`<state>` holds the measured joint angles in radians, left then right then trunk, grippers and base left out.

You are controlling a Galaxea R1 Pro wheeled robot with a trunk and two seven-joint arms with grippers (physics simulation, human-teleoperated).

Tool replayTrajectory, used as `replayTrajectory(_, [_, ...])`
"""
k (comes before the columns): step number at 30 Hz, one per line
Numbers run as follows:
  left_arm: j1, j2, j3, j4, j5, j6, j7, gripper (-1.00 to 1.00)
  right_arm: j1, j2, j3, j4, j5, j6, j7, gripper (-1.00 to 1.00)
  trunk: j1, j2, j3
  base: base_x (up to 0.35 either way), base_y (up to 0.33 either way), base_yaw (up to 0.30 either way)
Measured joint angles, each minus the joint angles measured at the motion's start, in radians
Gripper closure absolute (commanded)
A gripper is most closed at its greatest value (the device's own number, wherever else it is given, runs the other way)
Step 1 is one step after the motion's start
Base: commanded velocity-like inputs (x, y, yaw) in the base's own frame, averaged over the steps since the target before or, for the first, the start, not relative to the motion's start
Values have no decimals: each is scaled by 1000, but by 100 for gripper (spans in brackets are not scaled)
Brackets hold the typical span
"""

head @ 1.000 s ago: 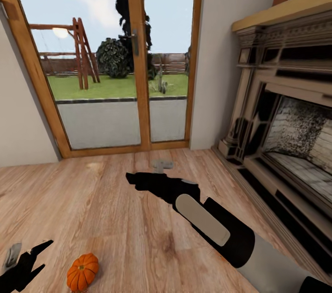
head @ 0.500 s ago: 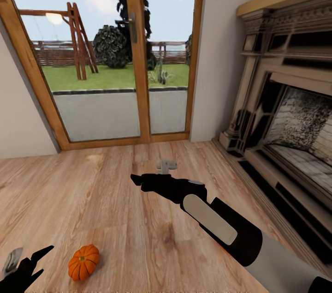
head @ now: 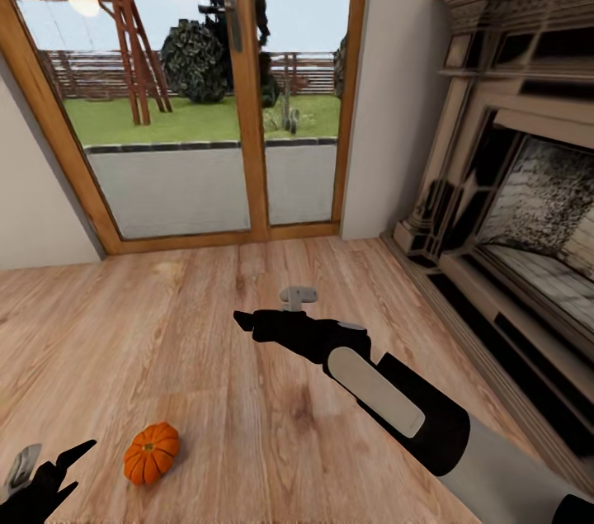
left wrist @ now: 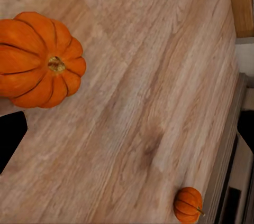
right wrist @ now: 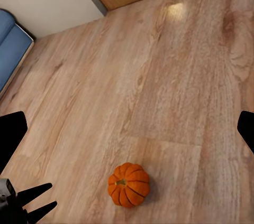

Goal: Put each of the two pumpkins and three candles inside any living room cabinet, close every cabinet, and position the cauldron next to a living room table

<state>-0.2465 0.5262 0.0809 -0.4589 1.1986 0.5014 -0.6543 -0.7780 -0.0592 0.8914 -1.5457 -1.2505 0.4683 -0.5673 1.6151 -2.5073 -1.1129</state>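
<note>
Pale wood-plank flooring runs across a living room to wood-framed glass doors at 12 o'clock, which look out in daylight on a paved strip, a lawn, a wooden swing frame, a dark bush and a fence. A cream wall stands between the doors and an ornate pale fireplace at 3 o'clock, its stone-lined firebox open. The edge of a blue seat sits against a plain wall.

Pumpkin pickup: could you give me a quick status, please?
Left gripper open, empty, beside pumpkin on wood floor. Right gripper empty. Nothing between.
</note>
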Motion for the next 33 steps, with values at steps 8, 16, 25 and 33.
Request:
replayTrajectory(8, [0, 0, 0, 0, 1, 0, 0, -100, 0, 1, 0, 2, 0, 1, -1, -100, 4, -2, -31, 0, 0, 0])
replayTrajectory(16, [0, 0, -1, 26, 0, 0, 0, -100, 0, 1, -1, 4, 0, 2, -1, -100, 7, -4, -62, 0, 0, 0])
replayTrajectory(25, [0, 0, 0, 31, 0, 0, 0, -100, 0, 1, -2, 7, 0, 4, -2, -100, 11, -6, -97, 0, 0, 0])
replayTrajectory(33, [0, 0, 0, 31, 0, 0, 0, -100, 0, 1, -1, 8, 0, 5, -3, -100, 15, -8, -128, 0, 0, 0])
